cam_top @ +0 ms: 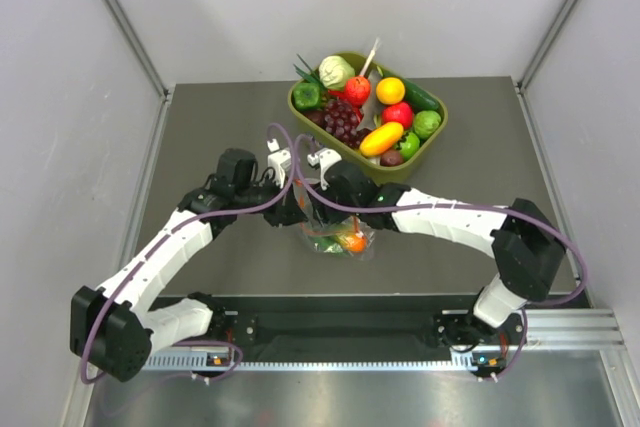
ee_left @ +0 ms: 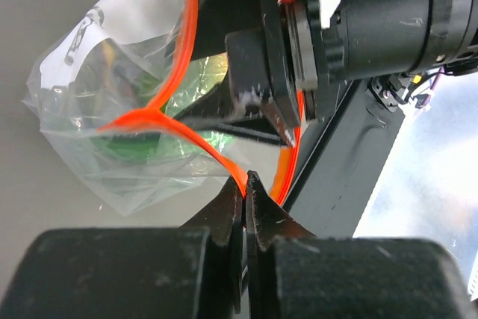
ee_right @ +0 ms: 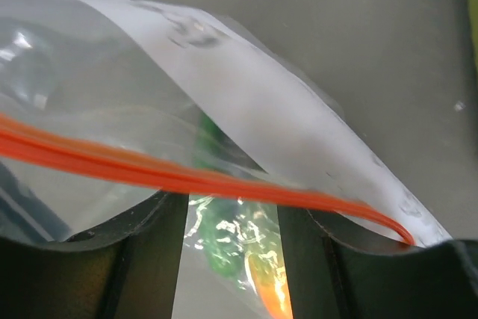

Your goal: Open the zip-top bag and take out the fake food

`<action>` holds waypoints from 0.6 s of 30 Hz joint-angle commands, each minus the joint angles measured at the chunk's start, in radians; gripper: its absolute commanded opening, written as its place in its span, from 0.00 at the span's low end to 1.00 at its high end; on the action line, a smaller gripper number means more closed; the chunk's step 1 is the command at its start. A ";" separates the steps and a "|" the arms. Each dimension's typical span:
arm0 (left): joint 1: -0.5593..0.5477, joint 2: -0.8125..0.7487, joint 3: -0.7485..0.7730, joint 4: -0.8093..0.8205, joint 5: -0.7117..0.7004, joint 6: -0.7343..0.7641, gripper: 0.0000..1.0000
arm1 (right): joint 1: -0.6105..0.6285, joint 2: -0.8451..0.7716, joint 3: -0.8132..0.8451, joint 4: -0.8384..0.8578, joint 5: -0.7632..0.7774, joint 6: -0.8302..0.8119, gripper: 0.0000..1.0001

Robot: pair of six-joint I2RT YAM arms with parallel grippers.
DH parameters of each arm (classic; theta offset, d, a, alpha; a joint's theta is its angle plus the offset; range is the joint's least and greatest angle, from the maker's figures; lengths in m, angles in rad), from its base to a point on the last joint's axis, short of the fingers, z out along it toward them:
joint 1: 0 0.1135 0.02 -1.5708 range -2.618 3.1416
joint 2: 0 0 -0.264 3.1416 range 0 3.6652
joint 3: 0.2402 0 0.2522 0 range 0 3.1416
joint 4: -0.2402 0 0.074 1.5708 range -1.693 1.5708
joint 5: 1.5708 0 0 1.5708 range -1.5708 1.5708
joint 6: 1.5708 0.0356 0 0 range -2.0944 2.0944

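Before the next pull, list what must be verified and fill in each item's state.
1. Left gripper shut on the orange zip strip: ok.
2. Right gripper clamped on the strip: not ok. Its fingers stand apart and the strip lies across them.
3. Mouth of the zip-top bag parted: ok. The strip splits into two lines in the left wrist view.
4. Fake food inside the bag: ok. An orange piece and a green piece show through the film.
5. Bag bottom resting on the table: cannot tell.
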 commanded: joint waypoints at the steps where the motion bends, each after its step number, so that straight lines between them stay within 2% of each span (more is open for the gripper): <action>1: -0.007 -0.012 -0.004 0.051 0.018 0.023 0.00 | 0.023 0.015 0.047 0.086 -0.053 -0.029 0.51; 9: -0.007 -0.012 -0.004 0.050 0.024 0.024 0.00 | 0.025 0.152 0.085 0.083 0.000 -0.072 0.49; 18: -0.008 -0.018 -0.004 0.048 0.008 0.026 0.00 | 0.028 0.138 0.094 -0.035 0.129 -0.121 0.50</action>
